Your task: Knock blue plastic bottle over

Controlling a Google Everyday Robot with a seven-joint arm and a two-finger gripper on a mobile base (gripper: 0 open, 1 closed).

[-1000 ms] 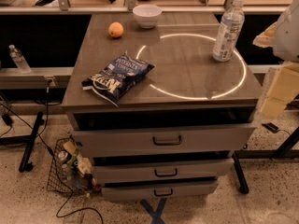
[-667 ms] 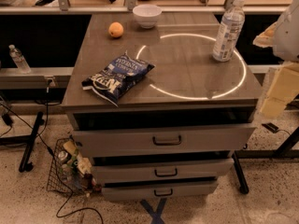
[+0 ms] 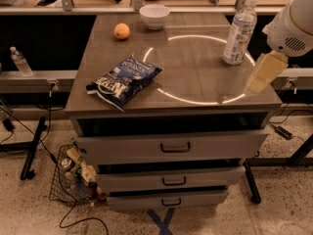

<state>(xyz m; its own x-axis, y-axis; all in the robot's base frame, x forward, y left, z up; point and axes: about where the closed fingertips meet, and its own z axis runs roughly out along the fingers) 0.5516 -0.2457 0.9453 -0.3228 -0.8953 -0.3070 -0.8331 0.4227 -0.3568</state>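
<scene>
The blue plastic bottle (image 3: 240, 31) stands upright near the back right corner of the grey cabinet top (image 3: 195, 77). It is clear and bluish, with a white cap and a white-and-blue label. My gripper (image 3: 264, 73) is a cream-coloured piece hanging from the white arm (image 3: 293, 26) at the right edge of the view. It hovers over the right edge of the cabinet top, to the right of the bottle and a little nearer the front, and does not touch it.
A blue chip bag (image 3: 124, 79) lies at the front left of the top. An orange (image 3: 122, 31) and a white bowl (image 3: 154, 15) sit at the back. A small clear bottle (image 3: 21, 62) stands on a ledge at left. Drawers (image 3: 175, 147) stand slightly open; a wire basket (image 3: 73, 177) sits on the floor.
My gripper has moved left, from beside the cabinet to over its right edge, closer to the bottle. The bottle has not moved.
</scene>
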